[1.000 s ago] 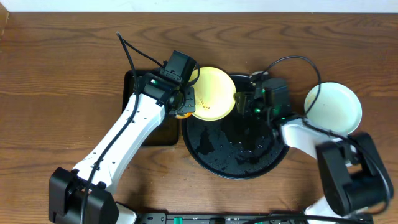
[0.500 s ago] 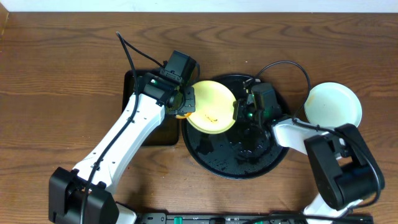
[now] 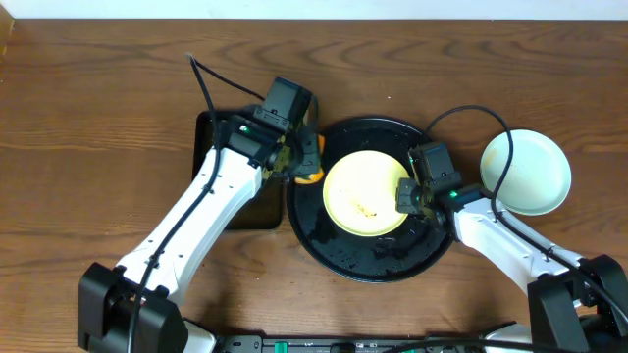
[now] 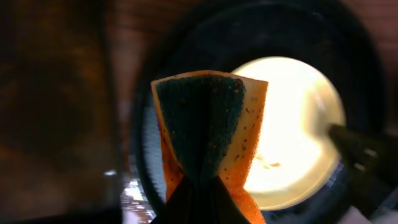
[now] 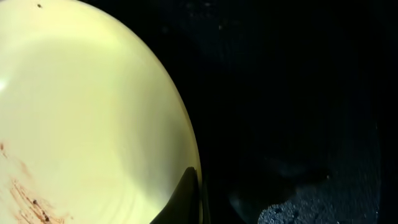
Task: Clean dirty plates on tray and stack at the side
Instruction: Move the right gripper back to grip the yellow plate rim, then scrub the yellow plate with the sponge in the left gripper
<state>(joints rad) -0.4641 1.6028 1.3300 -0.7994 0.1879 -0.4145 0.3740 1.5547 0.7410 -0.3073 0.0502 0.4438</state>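
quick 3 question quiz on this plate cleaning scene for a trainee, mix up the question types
1. True or false: the yellow plate lies on the round black tray.
2. What does the left gripper hold? A) a sponge B) a cloth C) a brush
3. Fill in: in the overhead view the mint-white plate sits off the tray, to its ___.

Key: 1 true; 2 A; 3 right.

left arm (image 3: 199, 209): white links, black joints | right arm (image 3: 498, 238): same | cables (image 3: 202, 84): black | LEDs (image 3: 242, 128): green
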